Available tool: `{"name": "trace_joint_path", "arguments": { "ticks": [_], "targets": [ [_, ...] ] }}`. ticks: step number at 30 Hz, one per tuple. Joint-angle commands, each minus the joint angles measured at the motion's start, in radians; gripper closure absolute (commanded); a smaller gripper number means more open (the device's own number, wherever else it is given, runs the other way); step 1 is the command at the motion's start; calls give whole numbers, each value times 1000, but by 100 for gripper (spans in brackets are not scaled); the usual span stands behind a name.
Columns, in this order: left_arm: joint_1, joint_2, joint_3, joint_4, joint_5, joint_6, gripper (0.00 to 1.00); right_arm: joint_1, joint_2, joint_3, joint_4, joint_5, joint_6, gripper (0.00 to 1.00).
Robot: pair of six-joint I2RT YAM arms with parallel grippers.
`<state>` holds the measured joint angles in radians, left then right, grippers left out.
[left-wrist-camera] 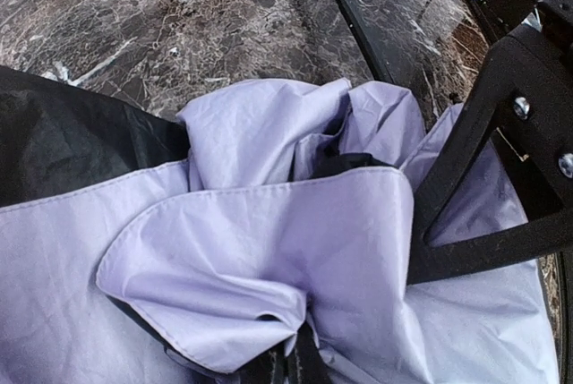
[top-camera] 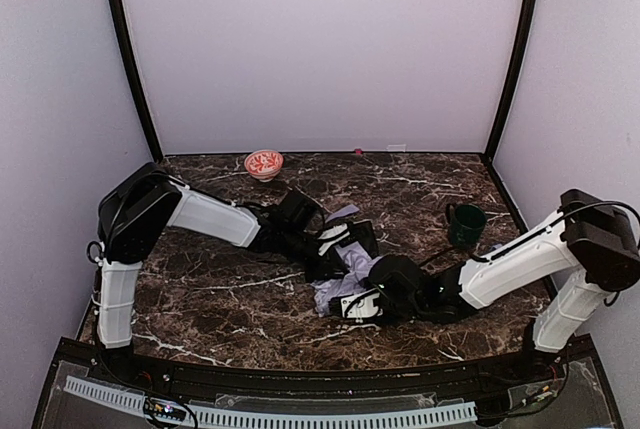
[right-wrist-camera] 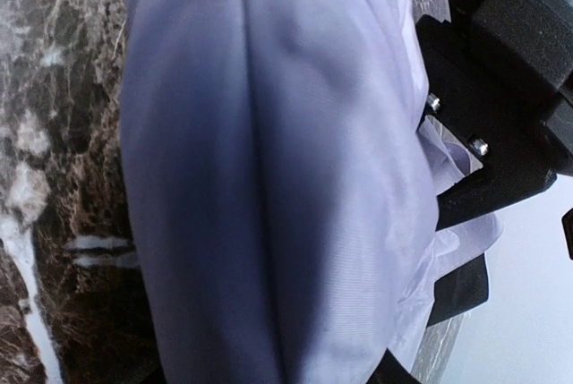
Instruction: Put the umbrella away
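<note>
Lying all crumpled up on the dark table (top-camera: 220, 299), the umbrella (top-camera: 333, 295) sits right between the two sets of jaws. The left arm (top-camera: 210, 217) reaches in from one side, and the left jaws are pinched tight on a fold of the pale purple cloth. In the left wrist view the cloth bunches up just in front of those jaws, with some of the black inside showing beside it. The right arm (top-camera: 510, 264) reaches in from the other side, and the right jaws are right up against the umbrella. The cloth fills the right wrist view, so nobody can tell if the right jaws are wide, narrow or holding it. A dark green mug (top-camera: 466, 224) stands behind the right jaws, apart from them. A red bowl (top-camera: 264, 163) sits far behind the left jaws
</note>
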<state>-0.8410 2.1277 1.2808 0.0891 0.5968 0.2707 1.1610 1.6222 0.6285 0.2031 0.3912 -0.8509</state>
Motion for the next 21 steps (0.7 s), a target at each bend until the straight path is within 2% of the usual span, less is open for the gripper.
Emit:
{"name": "trace_joint_path", "arguments": {
  "ticks": [1, 3, 5, 11, 14, 18, 21],
  "targets": [
    [5, 50, -3, -165, 1, 41, 100, -8, 25, 37, -106, -90, 82, 63],
    [6, 39, 14, -187, 24, 58, 100, -8, 30, 56, -158, -122, 121, 68],
    [9, 23, 22, -189, 31, 70, 95, -9, 34, 72, -209, -156, 152, 72],
    [60, -54, 9, -126, 11, 53, 59, -9, 40, 131, -371, -304, 276, 75],
    [98, -135, -63, -28, -15, 41, 50, -9, 53, 147, -430, -361, 339, 76],
    [147, -287, -216, 201, -34, 18, 41, -9, 86, 183, -505, -477, 414, 77],
    [158, -393, -330, 329, -80, 35, 40, -19, 114, 219, -552, -569, 441, 78]
  ]
}}
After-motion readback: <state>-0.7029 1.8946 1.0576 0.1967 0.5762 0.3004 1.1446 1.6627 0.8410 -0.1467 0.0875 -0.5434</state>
